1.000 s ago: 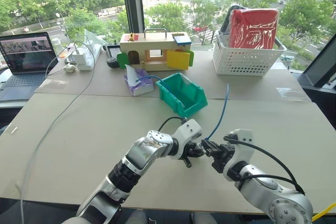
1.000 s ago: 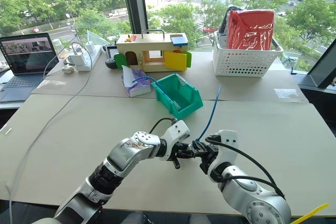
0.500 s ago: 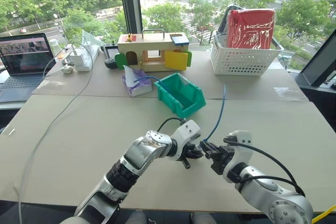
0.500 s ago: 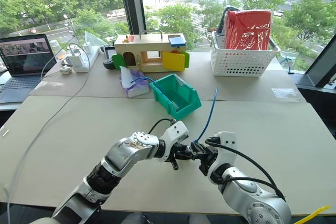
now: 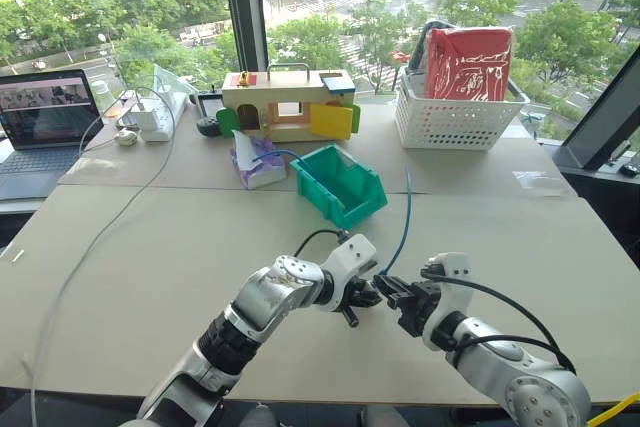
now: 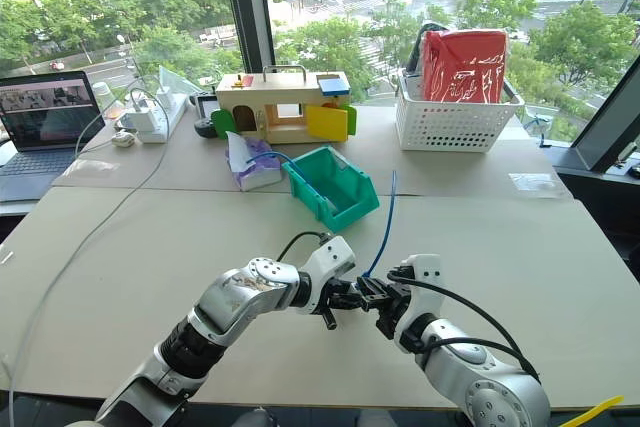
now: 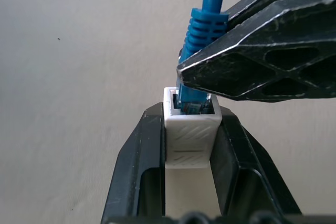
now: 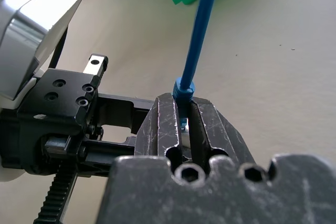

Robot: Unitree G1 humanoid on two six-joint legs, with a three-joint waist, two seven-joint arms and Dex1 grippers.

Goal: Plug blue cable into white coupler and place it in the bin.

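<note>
You see both grippers meeting low over the table (image 5: 150, 267), in front of the bin (image 5: 340, 184). The left gripper (image 7: 190, 129) holds the white coupler (image 7: 191, 137) between its two black fingers, which press on its two sides, with the socket opening facing away from the wrist. The right gripper (image 8: 184, 116) is closed narrow on the plug end of the blue cable (image 7: 202, 30), just below the ribbed blue sleeve. The clear plug sits partly inside the socket of the coupler; you cannot tell if it is pushed in fully. From the right gripper the cable rises and runs away over the table toward the far side, passing to the right of the bin, and its far end sticks up free in the air. The bin stands on the table beyond the grippers, well apart from them, with its low cut-away front turned toward the near right.
</note>
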